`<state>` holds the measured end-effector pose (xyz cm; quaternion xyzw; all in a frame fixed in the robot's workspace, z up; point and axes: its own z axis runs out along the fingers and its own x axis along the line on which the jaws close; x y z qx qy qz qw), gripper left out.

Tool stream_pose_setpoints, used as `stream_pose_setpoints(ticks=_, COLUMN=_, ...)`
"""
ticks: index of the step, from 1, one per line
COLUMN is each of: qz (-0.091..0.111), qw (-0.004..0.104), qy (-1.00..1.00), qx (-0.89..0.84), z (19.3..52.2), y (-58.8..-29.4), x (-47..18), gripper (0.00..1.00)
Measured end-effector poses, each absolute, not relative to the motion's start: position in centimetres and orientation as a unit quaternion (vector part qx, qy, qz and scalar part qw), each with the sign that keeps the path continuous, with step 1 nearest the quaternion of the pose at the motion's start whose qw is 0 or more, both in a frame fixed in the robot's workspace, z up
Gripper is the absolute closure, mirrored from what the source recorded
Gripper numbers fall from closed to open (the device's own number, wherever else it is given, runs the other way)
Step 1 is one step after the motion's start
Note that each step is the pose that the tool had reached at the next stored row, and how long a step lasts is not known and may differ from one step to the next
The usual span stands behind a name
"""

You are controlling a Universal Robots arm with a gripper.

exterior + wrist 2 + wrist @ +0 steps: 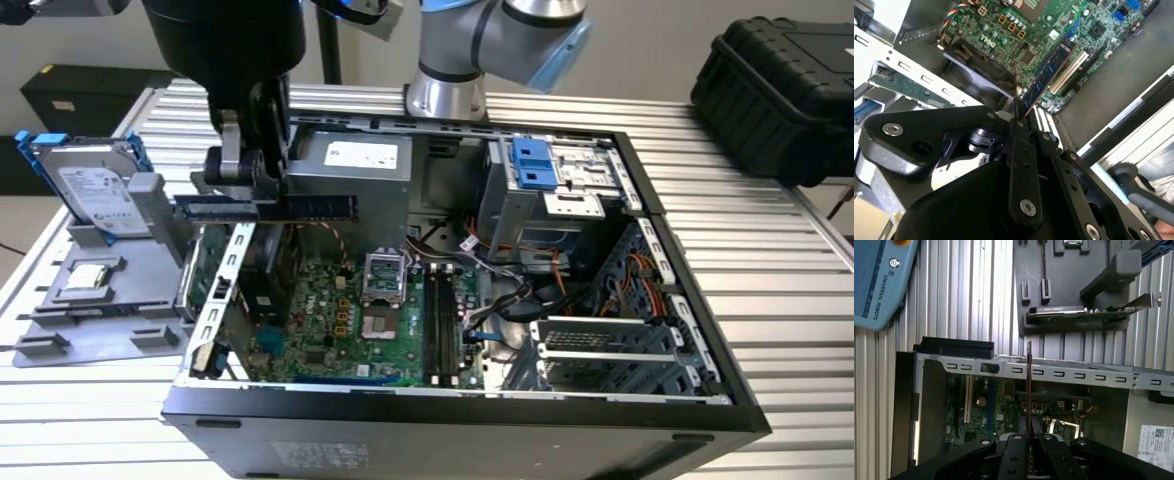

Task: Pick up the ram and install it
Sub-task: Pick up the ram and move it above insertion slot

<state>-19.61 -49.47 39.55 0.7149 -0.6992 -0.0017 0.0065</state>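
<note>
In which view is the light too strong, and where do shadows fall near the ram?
Exterior view: even light on the table, the case interior darker under the gripper holding the ram. Second wrist view: a washed-out white patch outside the case, motherboard well lit. First wrist view: bright table slats, shadow inside the case.

The silver and pale-blue robot arm [501, 40] rises at the back. Its black wrist reaches down at the exterior view's left. The black metal gripper [263, 198] points downward, jaws clamped on the long, thin, dark ram [320, 206], held level.
</note>
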Motion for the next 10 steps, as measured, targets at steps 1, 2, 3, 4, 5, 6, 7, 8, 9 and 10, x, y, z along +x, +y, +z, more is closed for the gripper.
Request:
stream_pose_setpoints(ticks=1, qz=-0.002, qw=0.007, qy=-0.699, qx=0.715, z=39.6, y=-49.5, x=-19.3, gripper=1.00)
stream_pose_setpoints(ticks=2, qz=-0.002, qw=0.007, qy=-0.699, qx=0.715, z=39.5, y=-49.5, x=-19.1, gripper=1.00)
stream_pose_setpoints(ticks=3, qz=-0.002, qw=0.007, qy=-0.699, qx=0.715, z=39.6, y=-49.5, x=-18.8, gripper=1.00)
stream_pose_setpoints(ticks=4, qz=-0.002, qw=0.007, qy=-0.699, qx=0.715, z=39.6, y=-49.5, x=-18.6, gripper=1.00)
stream_pose_setpoints(ticks=5, qz=-0.002, qw=0.007, qy=-0.699, qx=0.715, z=39.5, y=-49.5, x=-18.4, gripper=1.00)
stream_pose_setpoints(ticks=6, qz=-0.002, qw=0.007, qy=-0.699, qx=0.715, z=39.6, y=-49.5, x=-18.1, gripper=1.00)
stream_pose_setpoints(ticks=7, qz=-0.002, qw=0.007, qy=-0.699, qx=0.715, z=39.6, y=-49.5, x=-17.8, gripper=1.00)
stream_pose_setpoints(ticks=8, qz=-0.002, qw=0.007, qy=-0.699, qx=0.715, z=39.6, y=-49.5, x=-17.6, gripper=1.00)
stream_pose_setpoints(ticks=9, qz=-0.003, qw=0.007, qy=-0.699, qx=0.715, z=39.5, y=-49.5, x=-17.3, gripper=1.00)
stream_pose_setpoints(ticks=10, qz=-0.003, qw=0.007, qy=-0.699, qx=0.715, z=39.5, y=-49.5, x=-17.1, gripper=1.00)
